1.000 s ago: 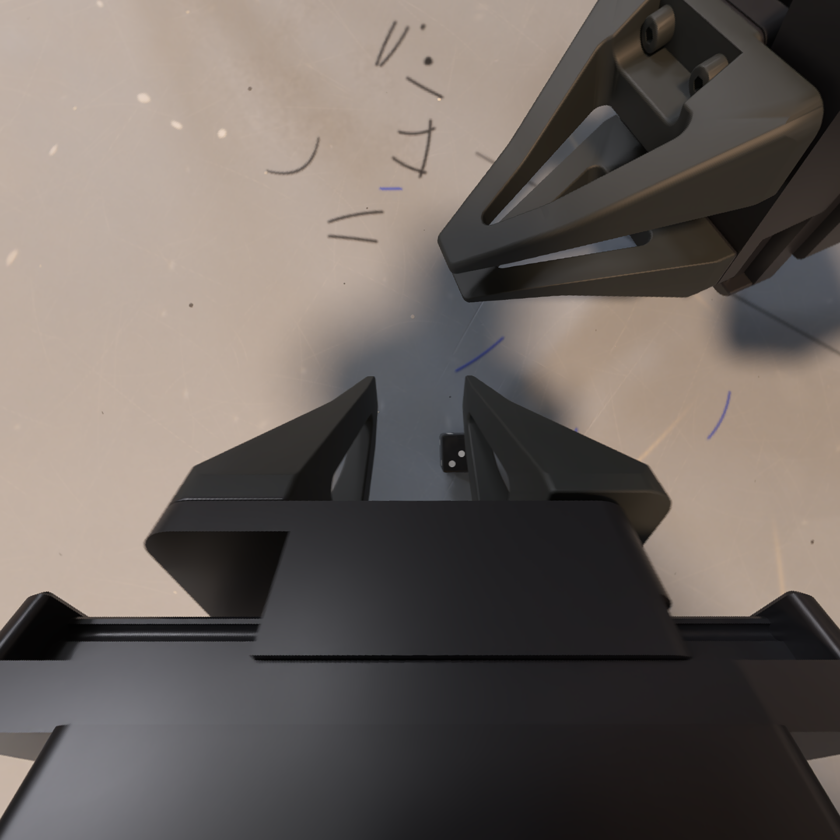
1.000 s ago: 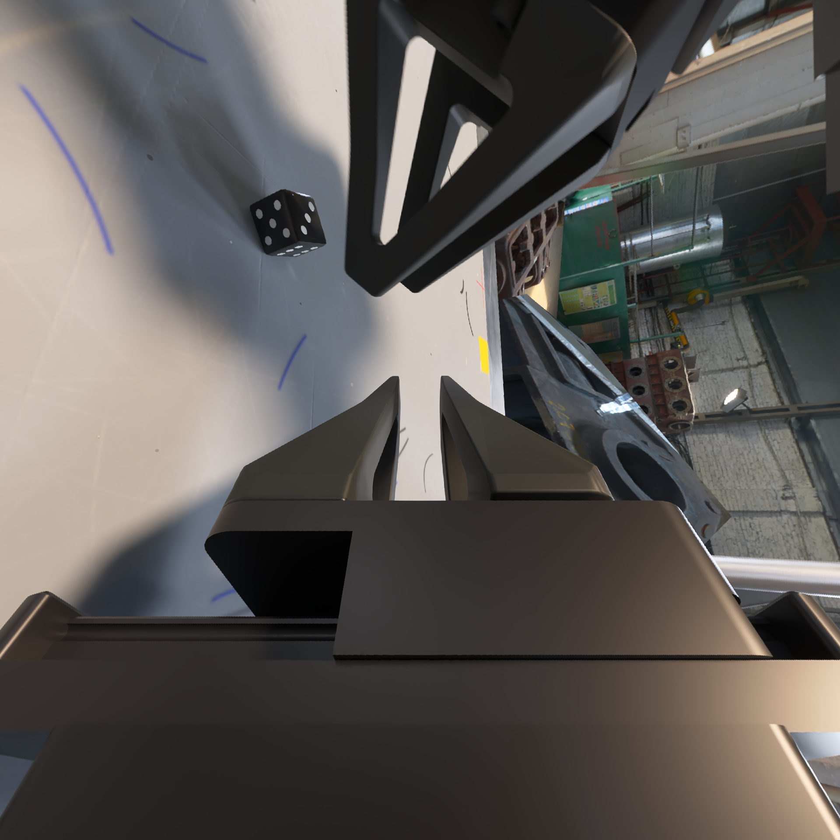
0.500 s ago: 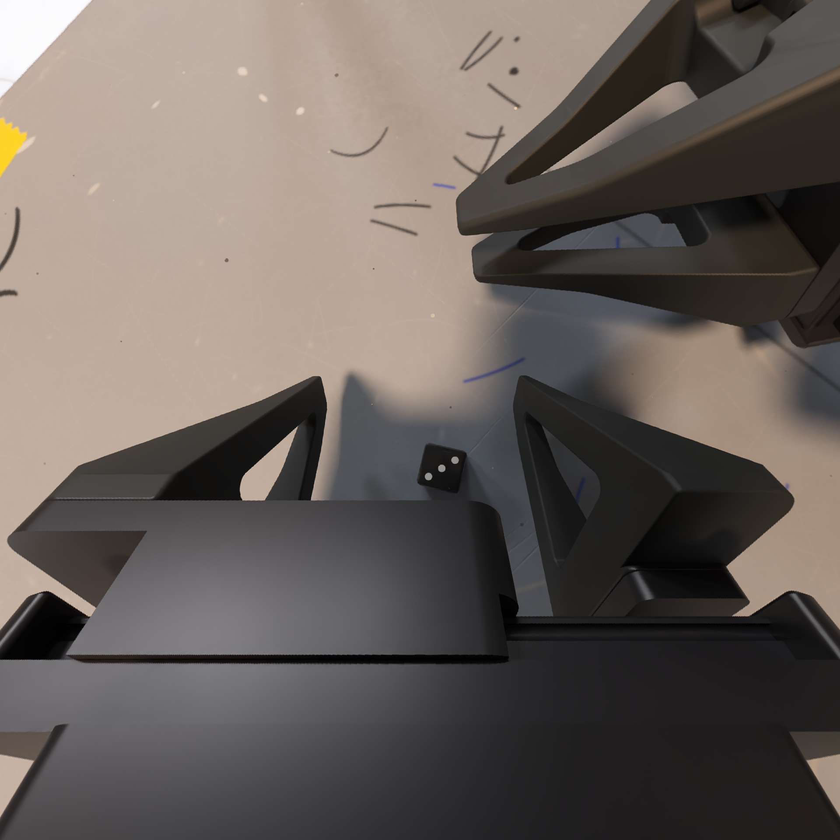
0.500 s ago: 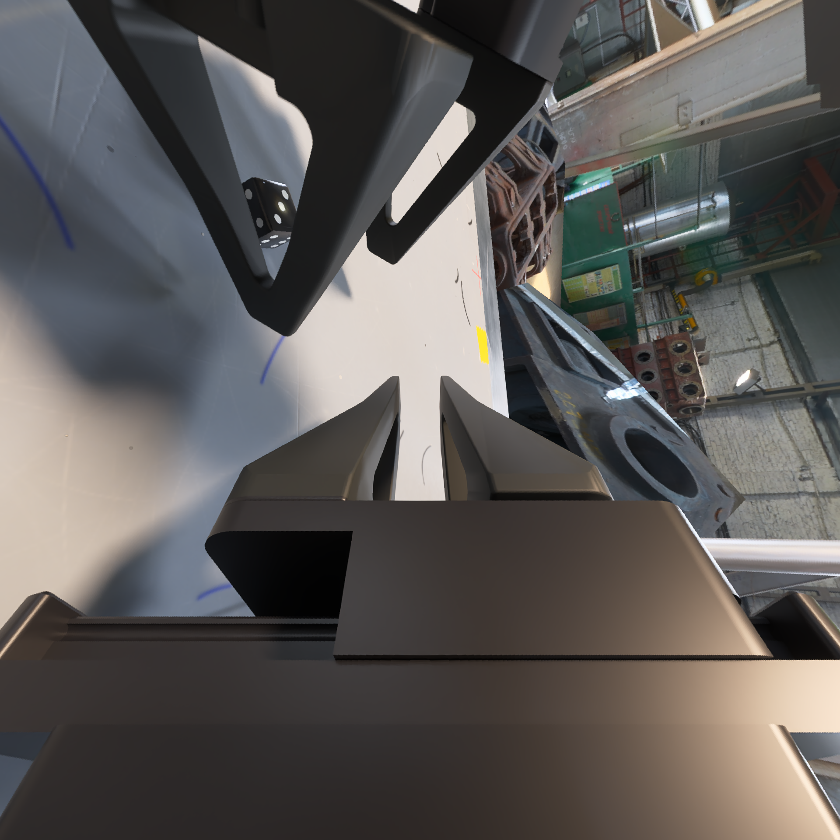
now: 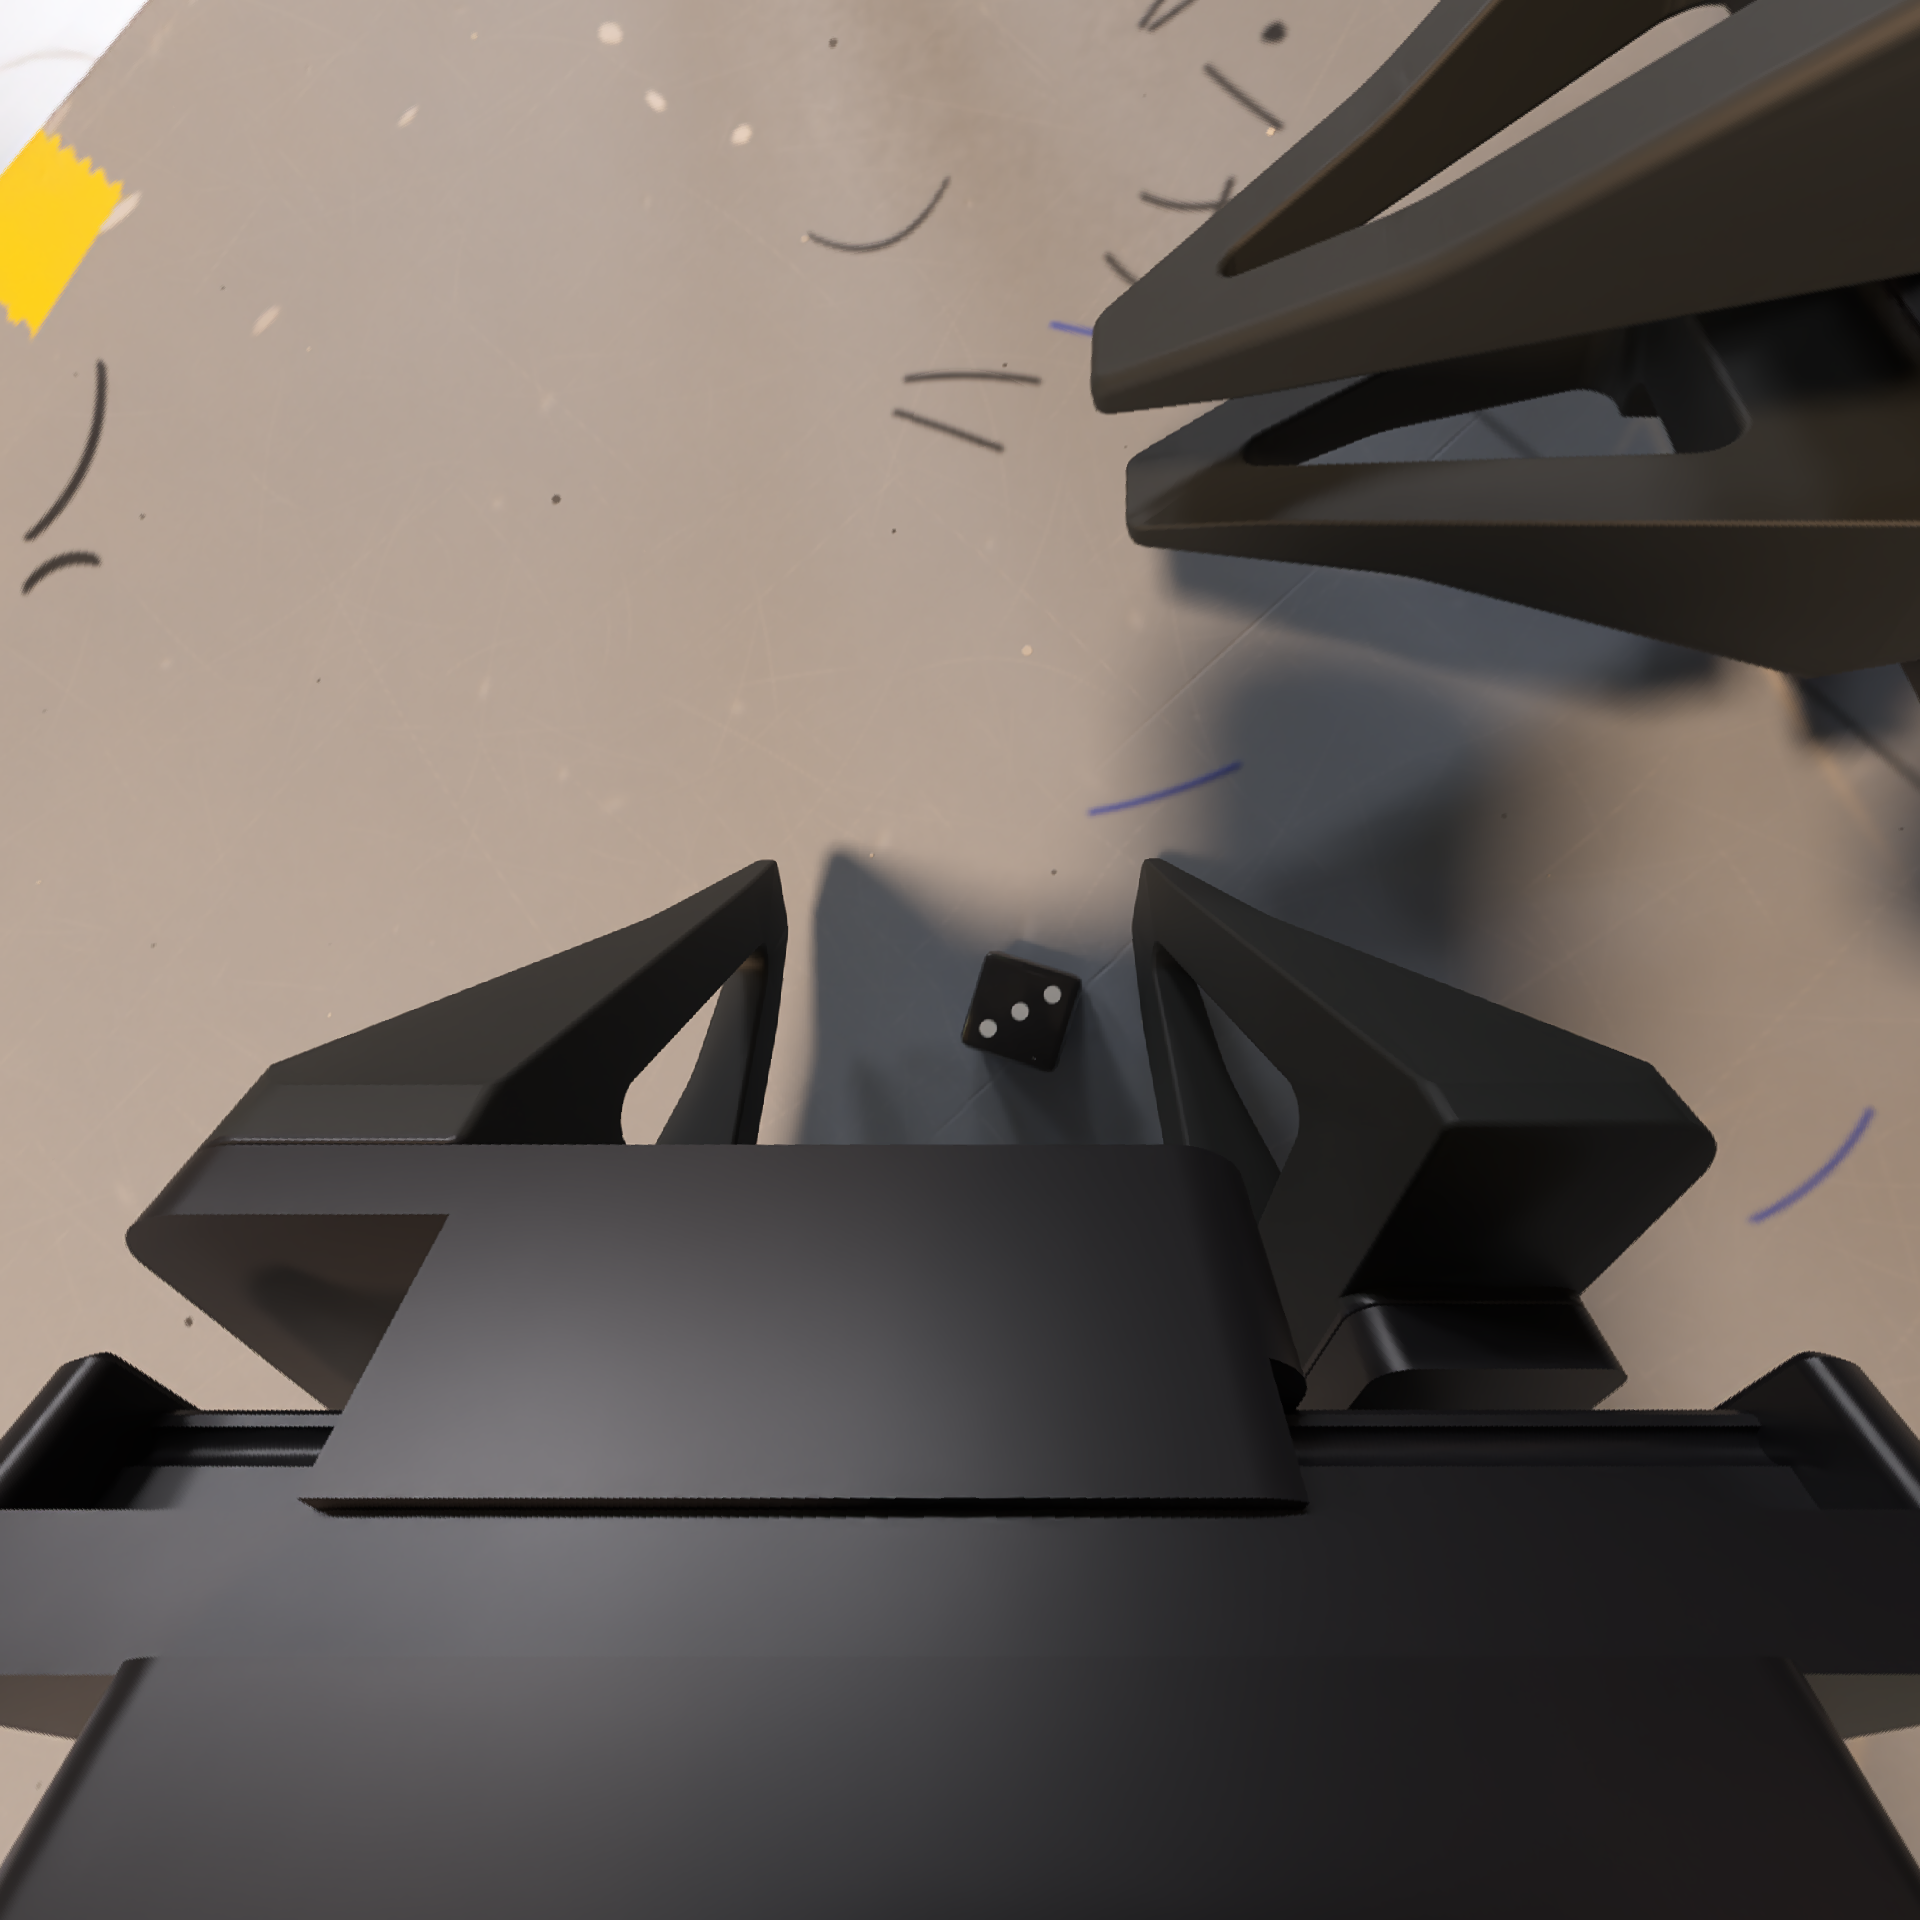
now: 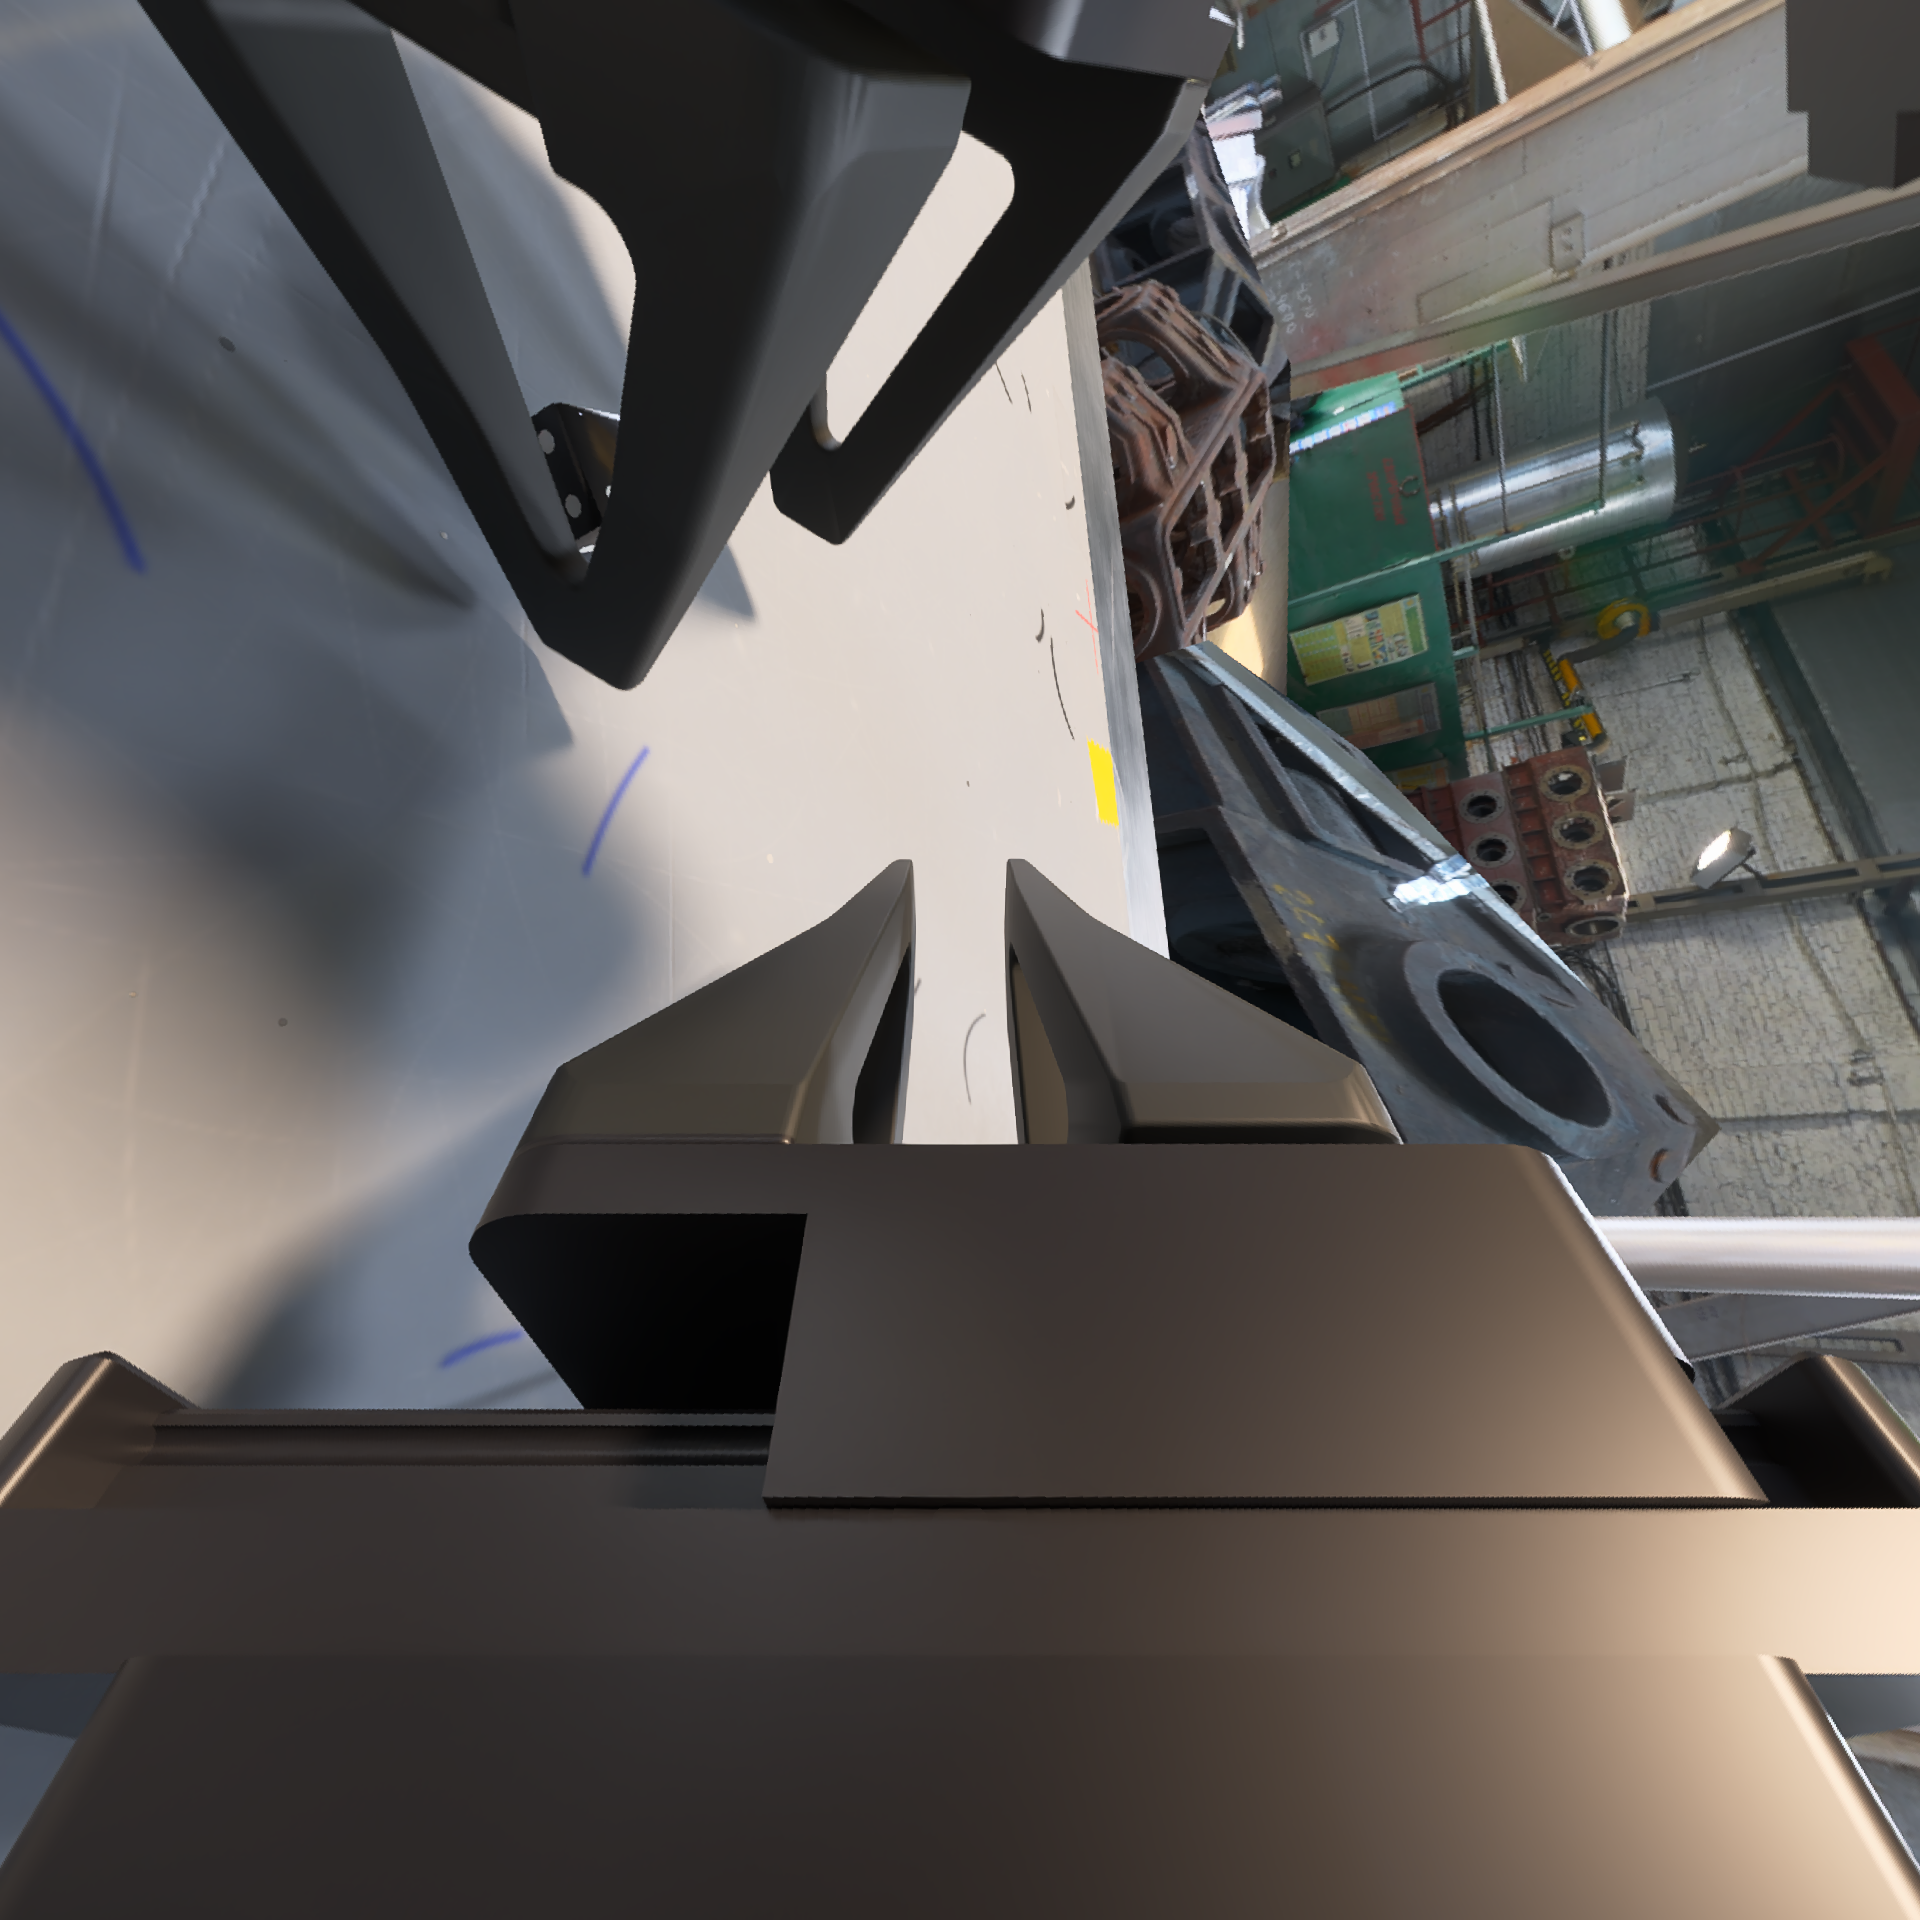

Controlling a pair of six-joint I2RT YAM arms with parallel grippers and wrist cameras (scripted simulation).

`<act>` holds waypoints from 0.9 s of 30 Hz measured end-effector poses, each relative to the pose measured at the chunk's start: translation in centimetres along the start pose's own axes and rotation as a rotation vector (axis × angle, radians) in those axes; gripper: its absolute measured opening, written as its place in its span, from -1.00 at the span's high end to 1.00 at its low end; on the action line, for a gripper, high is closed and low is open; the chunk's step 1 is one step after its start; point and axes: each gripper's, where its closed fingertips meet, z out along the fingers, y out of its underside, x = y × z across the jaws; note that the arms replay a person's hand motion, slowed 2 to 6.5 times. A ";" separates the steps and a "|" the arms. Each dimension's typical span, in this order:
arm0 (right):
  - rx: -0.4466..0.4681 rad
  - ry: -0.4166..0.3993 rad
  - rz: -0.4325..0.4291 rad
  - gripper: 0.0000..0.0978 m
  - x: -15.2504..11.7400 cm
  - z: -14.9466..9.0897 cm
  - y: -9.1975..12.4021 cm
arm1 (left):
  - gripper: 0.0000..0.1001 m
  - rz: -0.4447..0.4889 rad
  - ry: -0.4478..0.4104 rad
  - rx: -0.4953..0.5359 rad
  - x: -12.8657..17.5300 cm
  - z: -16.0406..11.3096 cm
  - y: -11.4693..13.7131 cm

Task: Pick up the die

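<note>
Three pips on die [image 5: 1019,1011] left wrist view only.

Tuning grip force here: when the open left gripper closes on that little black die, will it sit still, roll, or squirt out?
The die looks like a rigid cube lying flat on the table, so it probably won't roll. It sits turned between the left gripper fingers, so they may twist it square. Being small and smooth-looking, it could slip if pinched off-centre.

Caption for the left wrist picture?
Open left claw straddles a black die on the tan table.
</note>
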 end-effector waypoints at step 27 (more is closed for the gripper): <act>0.012 -0.002 0.029 0.71 0.1 -0.1 0.0 | -0.17 -0.094 -0.025 0.037 -0.2 -1.2 1.4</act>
